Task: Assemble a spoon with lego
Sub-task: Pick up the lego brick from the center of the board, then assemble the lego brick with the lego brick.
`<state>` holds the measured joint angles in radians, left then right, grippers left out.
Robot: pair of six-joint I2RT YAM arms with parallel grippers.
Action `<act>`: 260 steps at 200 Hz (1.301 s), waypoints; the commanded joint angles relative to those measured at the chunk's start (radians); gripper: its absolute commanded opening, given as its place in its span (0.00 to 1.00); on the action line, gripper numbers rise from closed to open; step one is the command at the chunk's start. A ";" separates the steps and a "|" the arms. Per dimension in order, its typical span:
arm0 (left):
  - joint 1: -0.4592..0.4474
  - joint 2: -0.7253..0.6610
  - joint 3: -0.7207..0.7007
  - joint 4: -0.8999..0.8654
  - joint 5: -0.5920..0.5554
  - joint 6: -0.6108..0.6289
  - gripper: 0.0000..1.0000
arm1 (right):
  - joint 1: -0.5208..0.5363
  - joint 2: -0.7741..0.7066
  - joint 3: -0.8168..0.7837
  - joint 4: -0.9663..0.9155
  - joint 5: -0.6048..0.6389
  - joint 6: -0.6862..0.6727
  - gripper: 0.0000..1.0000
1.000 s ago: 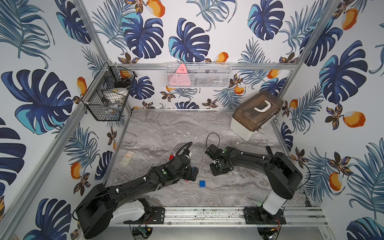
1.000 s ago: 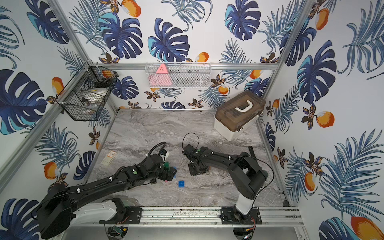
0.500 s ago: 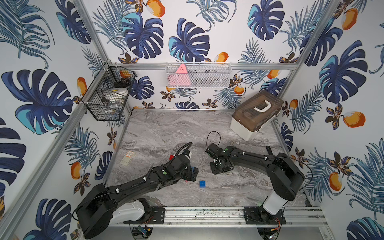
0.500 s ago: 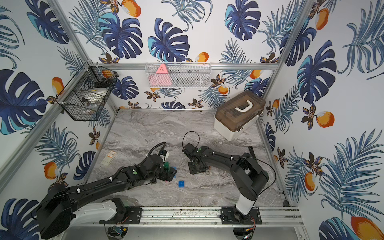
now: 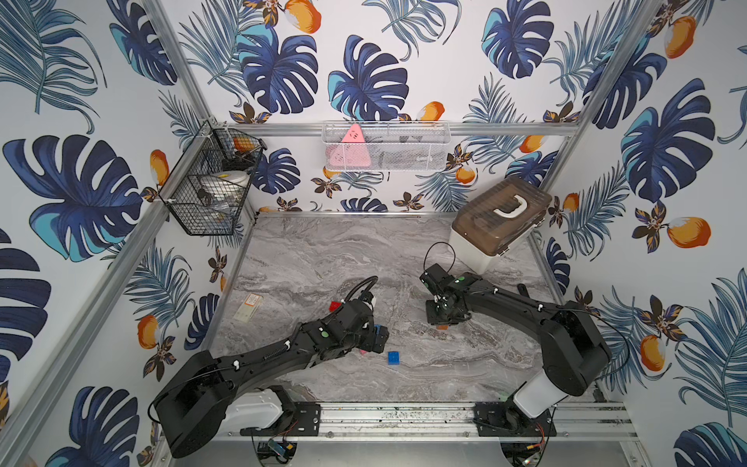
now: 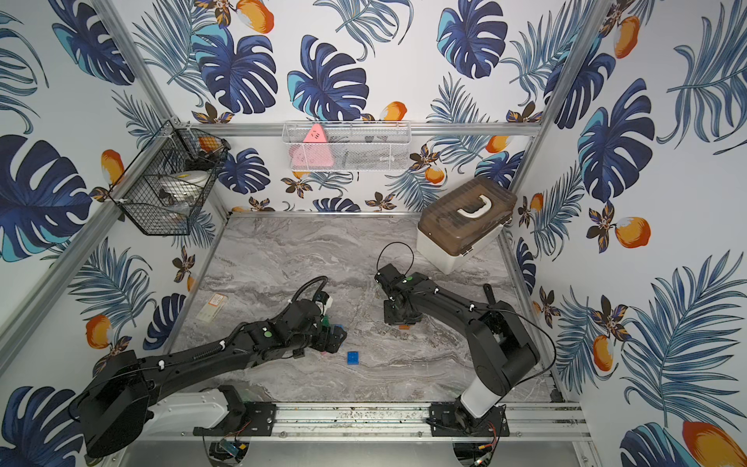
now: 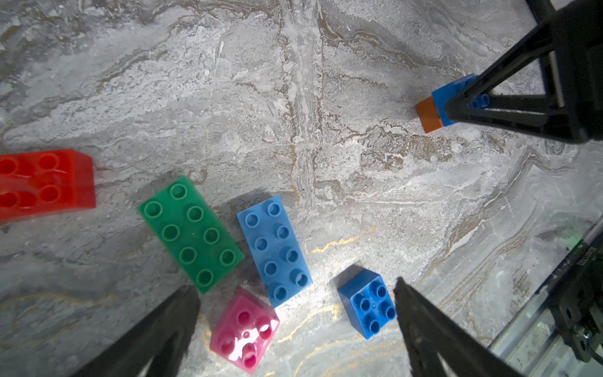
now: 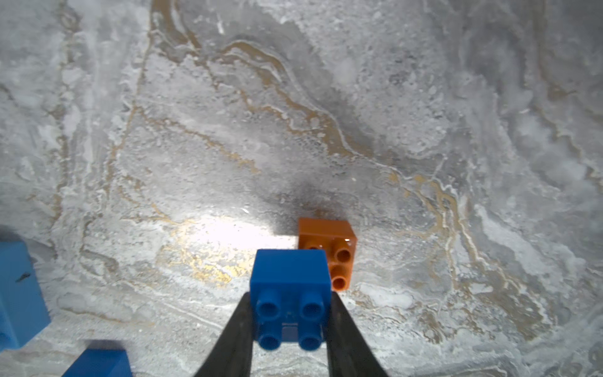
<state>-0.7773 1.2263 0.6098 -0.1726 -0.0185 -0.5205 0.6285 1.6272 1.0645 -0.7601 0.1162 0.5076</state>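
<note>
Right hand (image 8: 290, 303): narrow, fingers clamped on two sides of a dark blue square plastic brick (image 8: 290, 287), studs toward the wrist camera. That brick sits over an orange square plastic brick (image 8: 328, 238) on the worktop, offset, with two orange studs showing beside it. Pressed home or only resting: cannot tell.

Left hand (image 7: 295, 287): fingers spread wide, holding nothing, low over the loose bricks. Between the fingers lie a pink square plastic brick (image 7: 244, 329), a second dark blue square brick (image 7: 367, 303) and the end of a light blue long plastic brick (image 7: 274, 248). A green long plastic brick (image 7: 191, 233) lies just beside the light blue one. A red long plastic brick (image 7: 42, 182) lies apart from the green.

In both top views the two hands are apart, and the left arm hides most of the loose cluster.

Worktop (image 5: 323, 250): grey marble pattern, tan veins. Small paper label (image 5: 249, 309) near its left edge.
Front: aluminium rail (image 5: 404, 416) carrying both arm bases.
Back right corner: white box with brown translucent lid (image 5: 499, 220) and white handle.
Walls: blue-leaf and orange-fruit wallpaper (image 5: 364, 85). Black wire basket (image 5: 210, 190) on the left wall. White mesh tray (image 5: 404, 155) on the back wall, with a pink triangular item (image 5: 351, 137) inside.
</note>
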 commanded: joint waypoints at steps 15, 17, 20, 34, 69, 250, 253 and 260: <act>0.000 0.008 0.013 0.019 0.009 0.014 0.99 | -0.024 -0.007 -0.010 -0.010 -0.034 0.005 0.27; 0.000 0.008 0.012 0.019 0.009 0.014 0.99 | -0.024 -0.006 -0.010 -0.010 -0.034 0.004 0.27; 0.000 0.009 0.012 0.019 0.008 0.014 0.99 | -0.025 -0.004 -0.011 -0.009 -0.035 0.004 0.27; 0.001 0.010 0.011 0.019 0.009 0.014 0.99 | -0.033 -0.004 -0.015 -0.005 -0.041 0.005 0.27; 0.000 0.009 0.011 0.019 0.008 0.012 0.99 | -0.048 -0.003 -0.029 0.004 -0.047 -0.001 0.27; 0.001 0.002 0.006 0.013 -0.006 0.010 0.99 | -0.076 0.148 -0.012 0.007 -0.065 -0.057 0.27; 0.000 0.001 0.005 0.013 -0.006 0.010 0.99 | -0.077 0.148 -0.010 0.003 -0.066 -0.057 0.27; 0.000 0.000 0.005 0.012 -0.006 0.011 0.99 | -0.076 0.143 -0.004 -0.002 -0.070 -0.059 0.28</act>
<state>-0.7773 1.2331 0.6147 -0.1699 -0.0154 -0.5205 0.5533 1.7252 1.0801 -0.7921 0.0467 0.4656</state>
